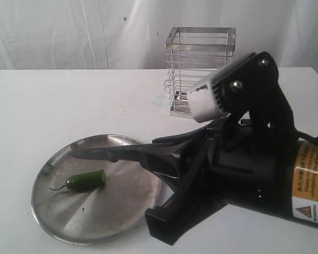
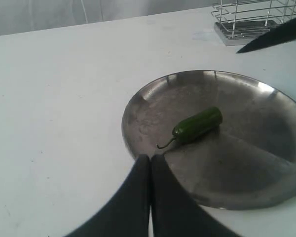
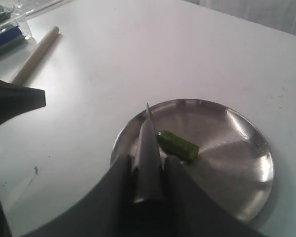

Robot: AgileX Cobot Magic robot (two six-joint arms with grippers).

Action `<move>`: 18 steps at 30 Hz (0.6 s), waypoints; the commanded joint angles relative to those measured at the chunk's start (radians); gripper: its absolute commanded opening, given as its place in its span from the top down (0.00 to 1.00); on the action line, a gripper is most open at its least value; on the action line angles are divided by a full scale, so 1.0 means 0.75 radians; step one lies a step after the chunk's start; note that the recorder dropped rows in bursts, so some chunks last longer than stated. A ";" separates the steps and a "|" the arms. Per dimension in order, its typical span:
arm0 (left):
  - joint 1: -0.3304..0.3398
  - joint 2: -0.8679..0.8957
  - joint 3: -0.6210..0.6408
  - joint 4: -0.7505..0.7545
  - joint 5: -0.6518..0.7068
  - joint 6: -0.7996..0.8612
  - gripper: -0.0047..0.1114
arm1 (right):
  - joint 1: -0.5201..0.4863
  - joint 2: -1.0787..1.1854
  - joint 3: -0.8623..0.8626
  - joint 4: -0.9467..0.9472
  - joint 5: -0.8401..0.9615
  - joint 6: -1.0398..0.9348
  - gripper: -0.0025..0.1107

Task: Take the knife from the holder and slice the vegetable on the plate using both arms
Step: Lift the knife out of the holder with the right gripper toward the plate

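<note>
While the black right gripper (image 3: 148, 170) clamps the small dark-bladed knife (image 1: 103, 153) above the round brushed-steel plate (image 1: 122, 211), the glossy green pepper (image 1: 86, 180) lies on it; the left gripper (image 2: 150, 163) sits closed by its rim.

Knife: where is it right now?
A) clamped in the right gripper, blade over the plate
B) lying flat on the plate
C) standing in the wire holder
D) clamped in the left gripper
A: the right wrist view shows the knife clamped in the right gripper, its blade reaching over the plate near the pepper; the left gripper is shut on nothing.
</note>
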 commanded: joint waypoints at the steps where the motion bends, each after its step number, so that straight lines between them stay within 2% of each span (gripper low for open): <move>1: 0.003 -0.006 0.005 -0.007 0.000 -0.010 0.96 | 0.008 -0.022 0.000 -0.016 -0.191 0.008 0.98; 6: 0.003 -0.006 0.005 -0.050 -0.037 -0.046 0.96 | 0.008 -0.022 0.000 -0.014 -0.211 0.008 0.98; 10: 0.003 -0.006 0.005 -0.382 -0.191 -0.343 0.96 | 0.008 -0.022 0.000 0.007 -0.249 0.008 0.98; 14: 0.003 -0.006 0.005 -0.434 -0.215 -0.484 0.96 | 0.008 -0.016 -0.003 0.007 -0.349 0.008 0.98; 16: -0.031 -0.006 0.005 -0.434 -0.162 -0.496 0.96 | 0.008 0.022 -0.030 0.007 -0.349 -0.002 0.98; 18: -0.119 0.003 -0.048 -0.422 -0.164 -0.372 0.96 | 0.008 0.100 -0.103 0.007 -0.351 -0.017 0.98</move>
